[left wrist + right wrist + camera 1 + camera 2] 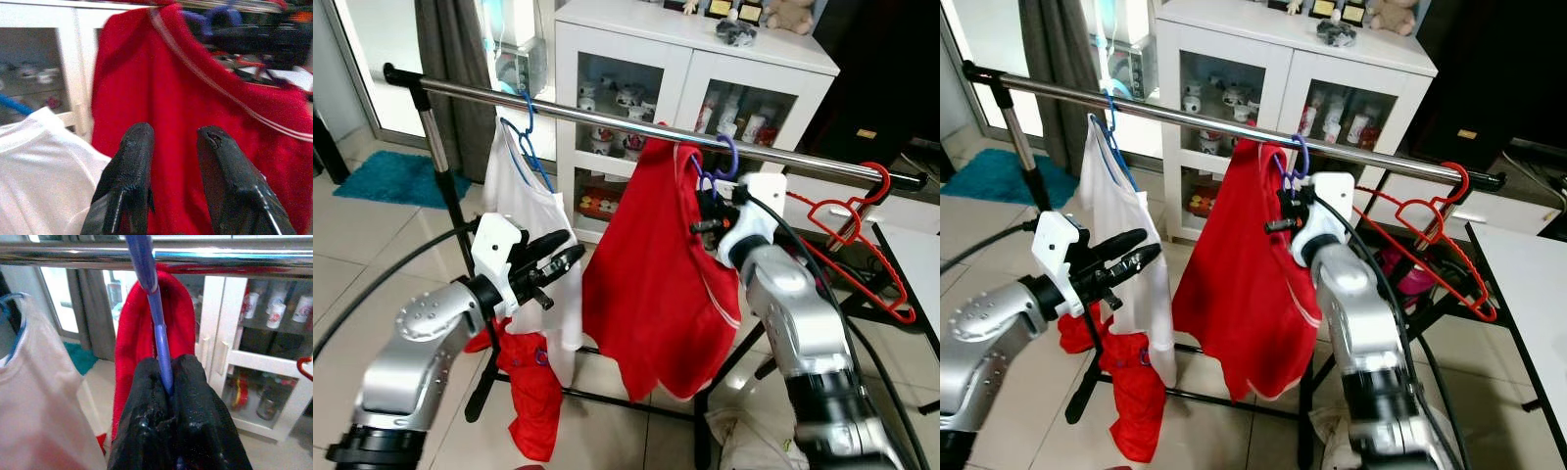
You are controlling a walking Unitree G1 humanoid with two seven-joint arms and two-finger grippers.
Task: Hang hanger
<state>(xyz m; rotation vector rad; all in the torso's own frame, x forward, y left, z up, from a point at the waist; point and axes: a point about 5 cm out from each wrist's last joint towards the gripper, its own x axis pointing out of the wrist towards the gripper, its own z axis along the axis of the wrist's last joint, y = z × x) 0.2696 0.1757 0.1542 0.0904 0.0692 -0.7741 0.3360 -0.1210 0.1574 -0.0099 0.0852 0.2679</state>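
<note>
A purple hanger [727,157] carrying a red shirt [651,274] has its hook over the metal rail [607,116]. My right gripper [703,217] is shut on the purple hanger [161,340] just below the hook. To the left, a white shirt [524,211] hangs from the rail on a blue hanger [527,132]. My left gripper [566,258] is open in front of the white shirt, its fingers [132,171] pointing at the red shirt [195,98] with nothing between them.
An empty red hanger [862,245] hangs at the rail's right end. A red cloth [530,387] droops below the white shirt. A white glass-door cabinet [695,88] stands behind the rack. A white table edge [1528,294] is at the right.
</note>
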